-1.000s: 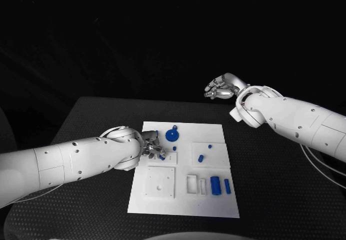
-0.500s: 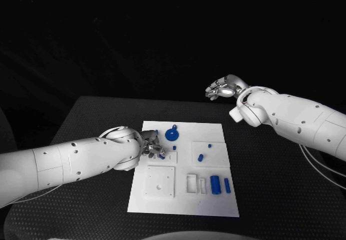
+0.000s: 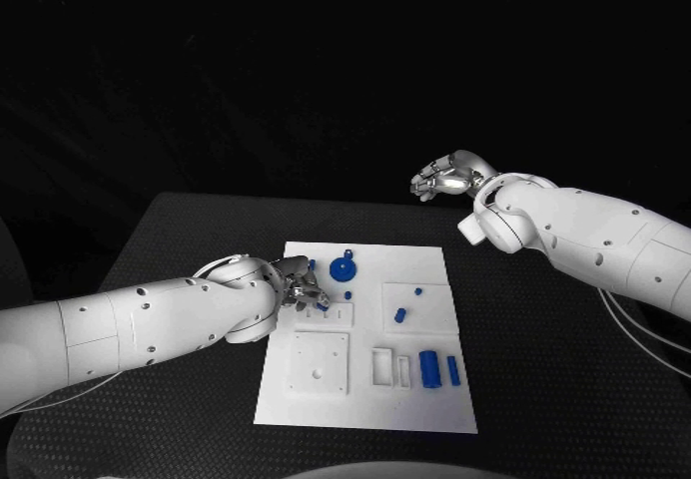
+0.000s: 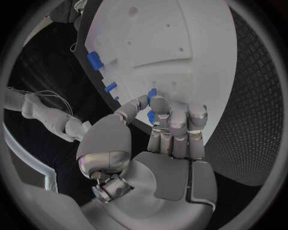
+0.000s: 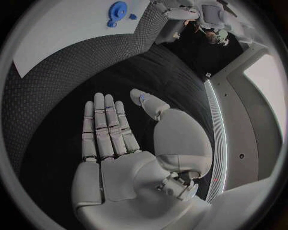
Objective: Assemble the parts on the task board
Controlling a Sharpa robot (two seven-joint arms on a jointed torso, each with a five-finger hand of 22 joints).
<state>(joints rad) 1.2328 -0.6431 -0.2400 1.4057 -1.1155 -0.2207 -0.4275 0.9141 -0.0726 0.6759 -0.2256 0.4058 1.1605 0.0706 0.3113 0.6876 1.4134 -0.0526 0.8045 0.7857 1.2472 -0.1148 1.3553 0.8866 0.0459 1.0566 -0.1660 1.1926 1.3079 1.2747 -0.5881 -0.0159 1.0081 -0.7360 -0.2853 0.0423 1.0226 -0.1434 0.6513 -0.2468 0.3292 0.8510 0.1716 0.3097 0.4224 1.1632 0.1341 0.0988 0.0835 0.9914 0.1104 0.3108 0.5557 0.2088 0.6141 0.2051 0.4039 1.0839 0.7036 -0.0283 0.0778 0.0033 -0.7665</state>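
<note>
Task board (image 3: 367, 334) lies white in the middle of our black table (image 3: 188, 230), unmoved since the earlier frames. Our left hand (image 3: 300, 287) has crept slightly along the board's left edge and pinches a small blue part (image 4: 151, 116) between thumb and fingers. Just beside it stands a blue gear (image 3: 343, 268); blue pegs (image 3: 439, 369) stand further right. Our right hand (image 3: 443, 178) still hovers beyond the table, fingers half open, holding nothing.

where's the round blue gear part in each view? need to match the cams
Head view: blue gear stands near the task board's far edge, just right of the left robot hand.
Left wrist view: I can't pick it out.
Right wrist view: gear on the board, beyond the half-open right robot hand.
Shared landmark: the white task board.
</note>
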